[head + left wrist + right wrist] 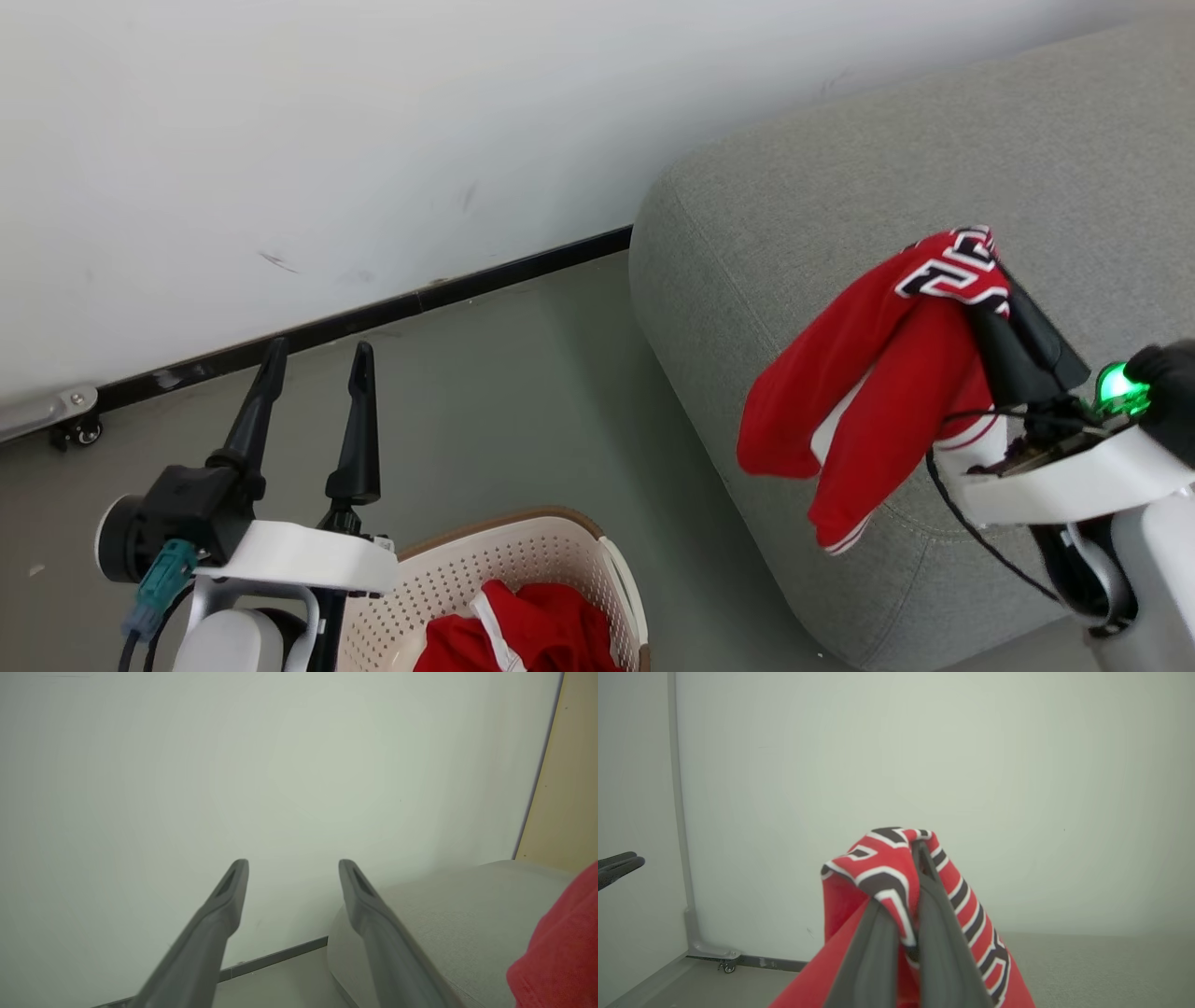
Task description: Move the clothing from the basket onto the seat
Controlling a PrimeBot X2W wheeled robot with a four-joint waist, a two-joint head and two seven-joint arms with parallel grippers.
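Note:
My right gripper [991, 280] is shut on a piece of the clothing, a red garment [868, 392] with black-and-white lettering, and holds it up over the near edge of the grey seat [840, 177]. The cloth drapes over the fingertips [920, 858] and hangs down the seat's side. More red clothing [532, 630] with a white stripe lies in the cream perforated basket [523, 551] at the bottom of the head view. My left gripper [317, 359] stands open and empty above the floor, left of the basket; its fingers [224, 905] point at the white wall.
A white wall [327, 121] with a black baseboard [420, 299] runs behind. Grey floor [523, 411] lies between basket and seat. A small caster with a metal bracket [75, 420] sits at the wall's foot on the left. A tan panel [570, 765] borders the wall.

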